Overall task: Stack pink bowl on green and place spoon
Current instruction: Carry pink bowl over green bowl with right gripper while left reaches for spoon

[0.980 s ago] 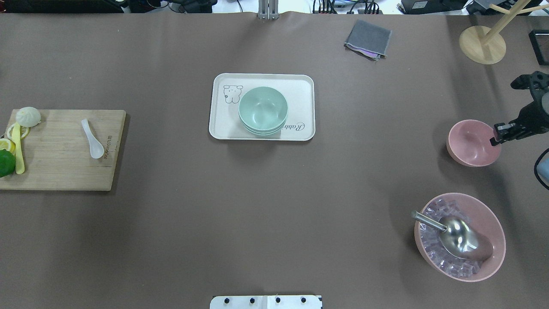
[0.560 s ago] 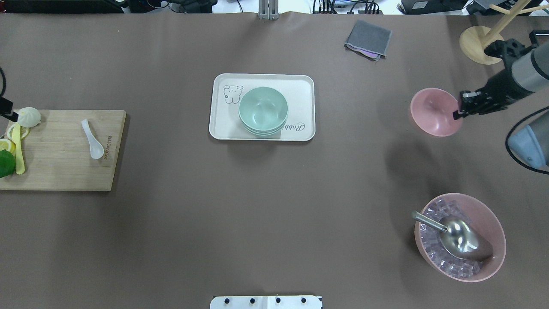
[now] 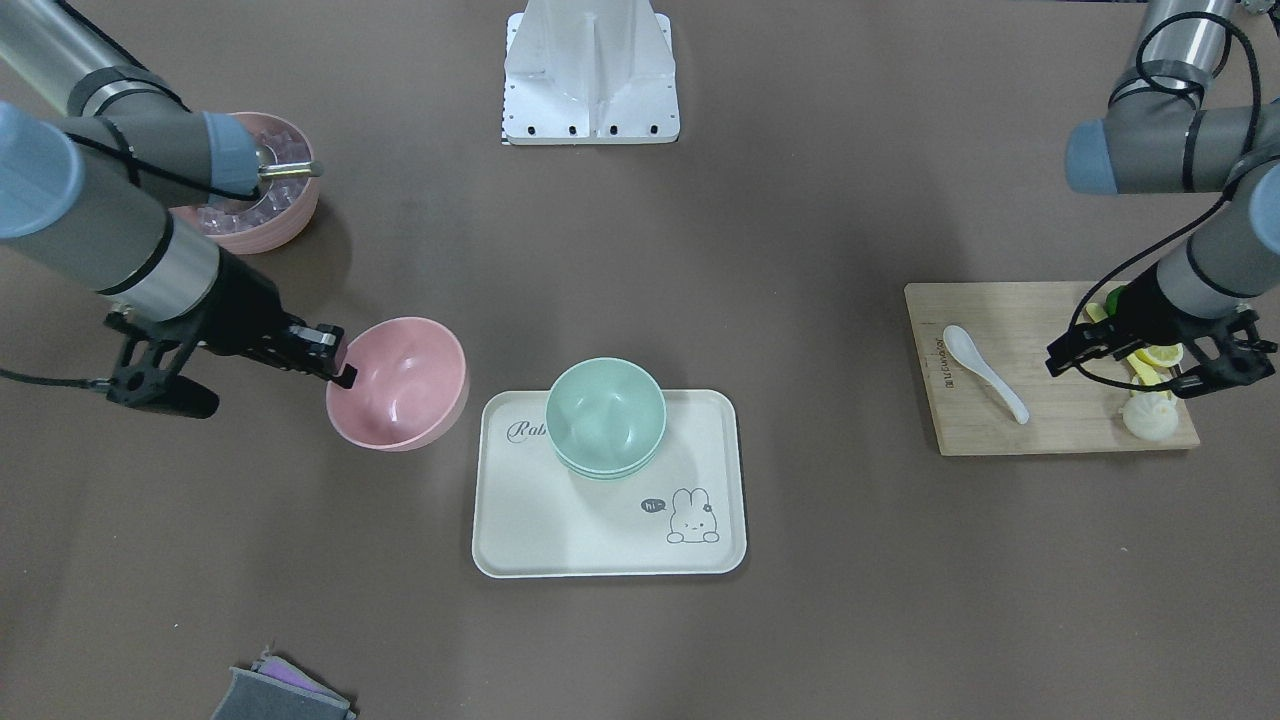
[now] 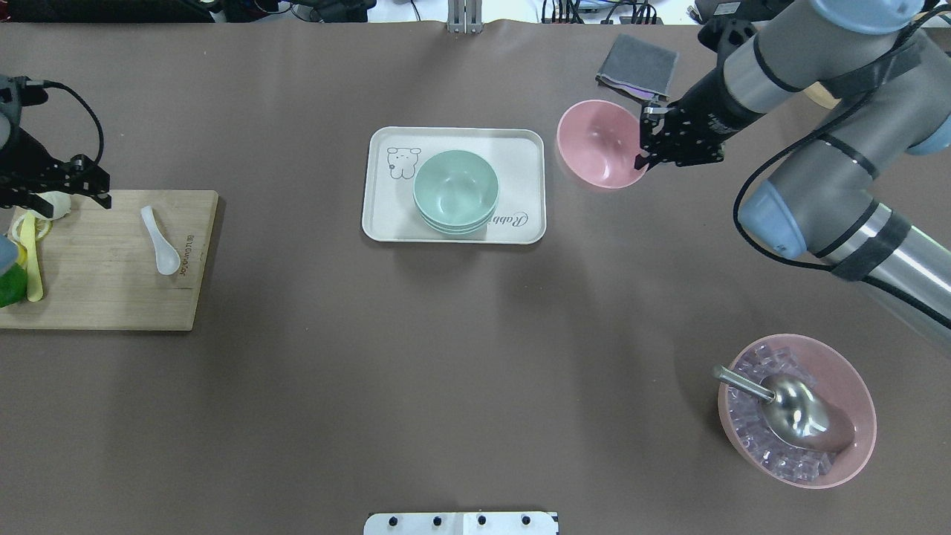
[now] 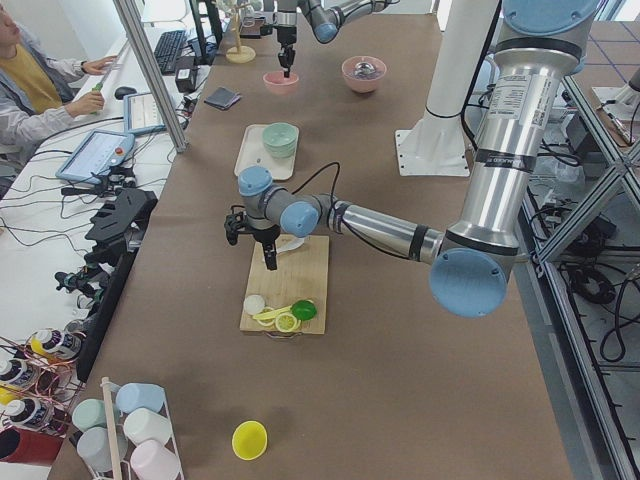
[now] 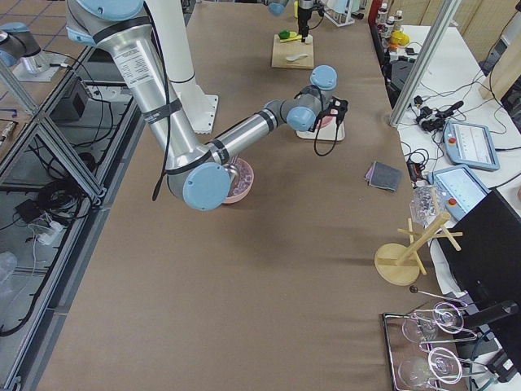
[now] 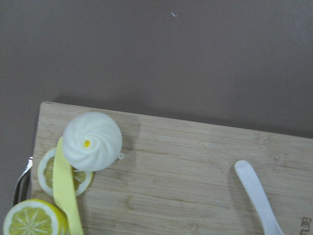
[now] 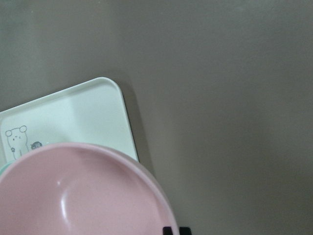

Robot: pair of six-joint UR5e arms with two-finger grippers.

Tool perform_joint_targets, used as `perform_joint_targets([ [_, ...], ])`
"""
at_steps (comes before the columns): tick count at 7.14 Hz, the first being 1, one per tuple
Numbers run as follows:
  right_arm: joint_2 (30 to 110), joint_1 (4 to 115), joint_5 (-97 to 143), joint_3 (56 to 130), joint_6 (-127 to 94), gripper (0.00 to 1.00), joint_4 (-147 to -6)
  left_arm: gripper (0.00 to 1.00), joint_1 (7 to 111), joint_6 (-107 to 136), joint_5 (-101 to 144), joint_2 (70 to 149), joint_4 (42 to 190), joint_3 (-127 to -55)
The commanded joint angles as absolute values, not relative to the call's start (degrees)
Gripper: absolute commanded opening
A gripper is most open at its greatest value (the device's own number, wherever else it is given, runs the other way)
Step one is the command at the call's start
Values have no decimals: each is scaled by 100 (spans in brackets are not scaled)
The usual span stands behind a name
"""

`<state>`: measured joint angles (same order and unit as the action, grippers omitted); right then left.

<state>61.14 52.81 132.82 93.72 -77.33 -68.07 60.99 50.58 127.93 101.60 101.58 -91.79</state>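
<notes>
My right gripper (image 4: 645,152) is shut on the rim of the pink bowl (image 4: 600,145) and holds it in the air just right of the white tray (image 4: 520,145). It also shows in the front view (image 3: 340,368) with the bowl (image 3: 400,385). The right wrist view shows the bowl (image 8: 83,196) over the tray's corner (image 8: 98,107). Stacked green bowls (image 4: 455,192) sit on the tray. The white spoon (image 4: 160,241) lies on the wooden board (image 4: 104,297). My left gripper (image 4: 56,189) hovers above the board's far left corner, apparently open and empty; no fingertips show in the left wrist view.
A big pink bowl of ice cubes with a metal scoop (image 4: 796,410) stands at the near right. A grey cloth (image 4: 637,67) lies behind the held bowl. A white bun (image 7: 92,142), lemon slices (image 7: 34,227) and a lime share the board with the spoon.
My right arm has lifted the pink bowl and carried it left and away from the table's right edge, up to the tray. My left arm has come in over the board's corner.
</notes>
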Motion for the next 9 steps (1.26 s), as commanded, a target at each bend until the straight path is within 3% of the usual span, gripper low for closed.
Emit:
perform_joint_targets([
  [1,5514,4722,12719,9378,-8234,0,-7064,74,5635,5947,12744,10362,10160,-9123],
  [5,4984,4255,12007,9264,-8306,0,-7550,55,5414,6108,12735,10801,10477,-8271],
  [6,4888,4210,11928,9168,-8314,0,-7550,35,5414,6117,12735,10802,10477,-8279],
  [7,4861,4201,11909,9158,-8314,0,-7550,0,5414,6135,12744,10810,10477,-8305],
  [9,4825,4131,11779,9132,-8314,0,-7550,0,5414,6126,12814,10863,10442,-8402],
])
